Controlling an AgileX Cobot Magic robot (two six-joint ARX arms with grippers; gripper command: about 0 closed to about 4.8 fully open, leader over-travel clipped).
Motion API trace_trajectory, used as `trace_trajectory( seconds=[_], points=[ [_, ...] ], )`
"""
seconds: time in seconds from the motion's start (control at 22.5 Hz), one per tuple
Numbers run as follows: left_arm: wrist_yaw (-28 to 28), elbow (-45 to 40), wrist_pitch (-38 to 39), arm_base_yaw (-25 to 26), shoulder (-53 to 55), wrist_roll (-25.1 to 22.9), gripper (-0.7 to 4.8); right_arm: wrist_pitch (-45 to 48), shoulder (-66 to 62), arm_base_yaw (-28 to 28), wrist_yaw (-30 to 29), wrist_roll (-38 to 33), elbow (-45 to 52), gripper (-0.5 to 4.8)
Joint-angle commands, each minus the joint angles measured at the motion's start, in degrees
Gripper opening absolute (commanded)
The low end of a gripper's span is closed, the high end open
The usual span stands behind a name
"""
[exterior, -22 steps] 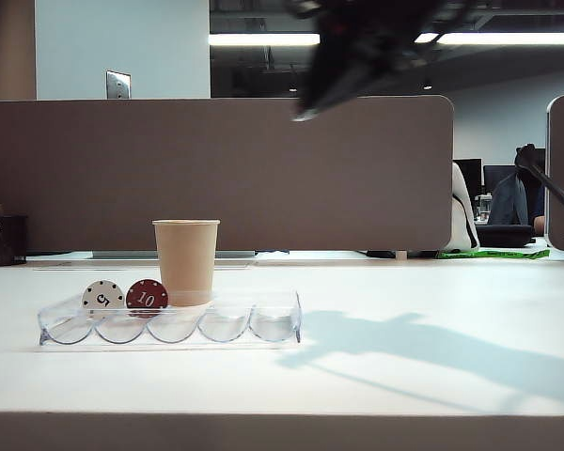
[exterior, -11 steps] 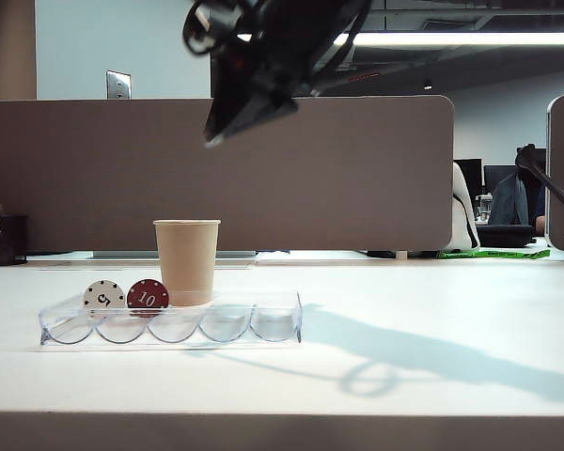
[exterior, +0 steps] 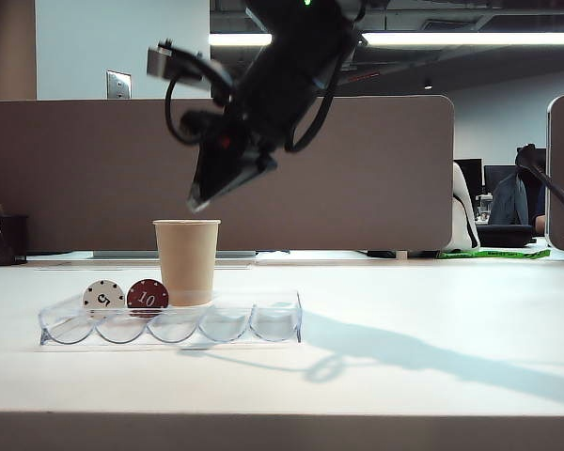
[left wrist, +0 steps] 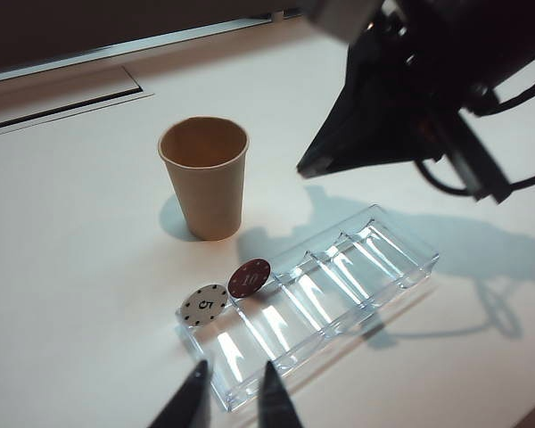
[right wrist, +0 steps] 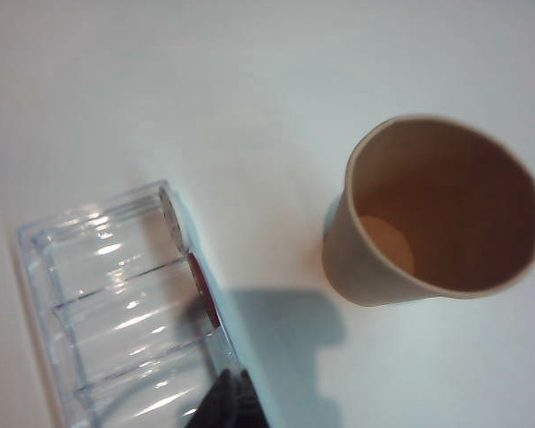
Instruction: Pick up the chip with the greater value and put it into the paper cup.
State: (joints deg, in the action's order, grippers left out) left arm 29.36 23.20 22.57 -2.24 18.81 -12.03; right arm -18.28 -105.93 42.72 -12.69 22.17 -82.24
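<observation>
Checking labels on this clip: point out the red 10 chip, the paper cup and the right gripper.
red 10 chip [exterior: 148, 297], exterior view, its face.
paper cup [exterior: 187, 265], exterior view, its side wall.
right gripper [exterior: 200, 202], exterior view, closed fingertips above the cup.

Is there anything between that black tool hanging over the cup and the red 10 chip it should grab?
Nothing visible. The shut right tool hangs above the paper cup; the red chip stands exposed in the clear tray, beside the white 5 chip.

My right arm [exterior: 282, 66] is black, with looped black cables; its end effector [exterior: 199, 201] tapers, perhaps wedge-shaped; my left fingers [left wrist: 189, 406] are dark.
</observation>
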Motion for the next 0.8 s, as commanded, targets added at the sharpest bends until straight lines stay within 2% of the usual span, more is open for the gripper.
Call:
trace_trajectory(
  seconds=[0.04, 0.53, 0.71, 0.8],
  points=[
    [0.4, 0.2, -0.3, 0.0, 0.0, -0.2, 0.6, 1.6, -1.4, 0.1, -0.4, 0.8, -0.5, -0.05],
    [1.9, 0.1, 0.1, 0.0, 0.0, -0.2, 0.61, 7.7, -3.5, 1.3, -3.0, 2.3, -0.5, -0.03],
    [1.9, 0.1, 0.2, 0.0, 0.0, -0.2, 0.61, 9.0, -4.3, 1.6, -4.2, 2.3, -0.5, 0.69],
    [1.9, 0.1, 0.2, 0.0, 0.0, -0.2, 0.61, 9.5, -4.9, 1.6, -4.3, 2.3, -0.5, 0.77]
  ],
)
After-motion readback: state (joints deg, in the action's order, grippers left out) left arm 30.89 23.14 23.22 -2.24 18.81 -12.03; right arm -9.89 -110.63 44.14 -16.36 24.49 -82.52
